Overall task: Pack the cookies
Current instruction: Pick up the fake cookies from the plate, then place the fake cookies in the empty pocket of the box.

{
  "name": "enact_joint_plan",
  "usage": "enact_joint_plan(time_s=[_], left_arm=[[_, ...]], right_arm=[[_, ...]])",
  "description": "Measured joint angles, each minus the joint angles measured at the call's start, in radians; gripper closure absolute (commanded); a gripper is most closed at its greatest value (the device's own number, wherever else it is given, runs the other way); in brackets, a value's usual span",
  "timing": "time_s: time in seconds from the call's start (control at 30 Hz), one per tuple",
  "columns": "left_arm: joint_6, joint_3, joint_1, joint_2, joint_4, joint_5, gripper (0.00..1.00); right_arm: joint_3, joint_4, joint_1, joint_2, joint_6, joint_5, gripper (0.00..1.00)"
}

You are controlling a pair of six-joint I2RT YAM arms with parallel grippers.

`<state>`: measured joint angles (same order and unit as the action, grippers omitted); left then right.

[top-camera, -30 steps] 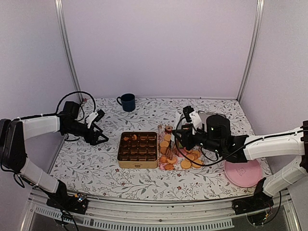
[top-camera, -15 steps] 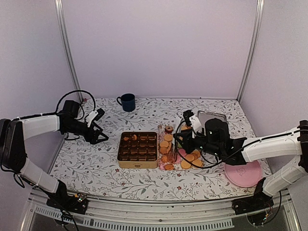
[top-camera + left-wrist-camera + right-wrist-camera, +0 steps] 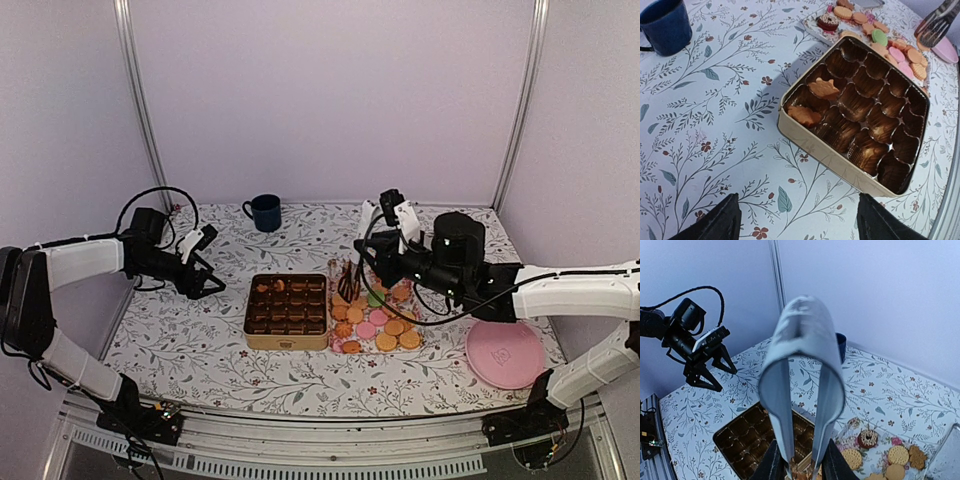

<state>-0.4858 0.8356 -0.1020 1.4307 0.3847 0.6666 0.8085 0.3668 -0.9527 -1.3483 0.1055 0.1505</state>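
Observation:
Several round cookies (image 3: 385,325), mostly golden-orange with a few pink and green, lie on a flowered tray right of a gold tin (image 3: 286,343). Two cookies (image 3: 822,89) sit in the tin's brown cups (image 3: 860,107). My right gripper (image 3: 382,262) is shut on metal tongs (image 3: 348,283), which hang over the left part of the tray. In the right wrist view the tongs (image 3: 802,365) fill the middle, and something orange-brown shows between their tips; I cannot tell if it is gripped. My left gripper (image 3: 205,285) is open and empty, left of the tin.
A blue mug (image 3: 266,212) stands at the back, also in the left wrist view (image 3: 662,25). A large pink plate (image 3: 505,355) lies at the front right. A chocolate ring biscuit (image 3: 868,438) sits at the tray's far end. Side walls and metal posts border the table.
My right arm has risen and drawn back from the cookie tray, lifting the tongs toward the tin's right edge and uncovering more cookies. The left arm has not moved.

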Motion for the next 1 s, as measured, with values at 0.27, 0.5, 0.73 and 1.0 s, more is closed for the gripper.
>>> enact_joint_plan(time_s=[0.27,0.5,0.73,1.0], left_arm=[[0.001,0.0,0.0,0.0,0.0,0.003,0.2],[0.0,0.0,0.0,0.0,0.002,0.012,0.2],[0.0,-0.005,0.0,0.0,0.002,0.014,0.2],[0.0,-0.01,0.0,0.0,0.002,0.014,0.2]], right_arm=[[0.337,0.044,0.0,-0.278,-0.123,-0.034,0.94],[0.511,0.036,0.011,-0.524,-0.187,-0.09,0.93],[0.562,0.014,0.016,-0.598,-0.2,-0.129,0.9],[0.572,0.014,0.017,-0.599,-0.198,-0.144,0.68]])
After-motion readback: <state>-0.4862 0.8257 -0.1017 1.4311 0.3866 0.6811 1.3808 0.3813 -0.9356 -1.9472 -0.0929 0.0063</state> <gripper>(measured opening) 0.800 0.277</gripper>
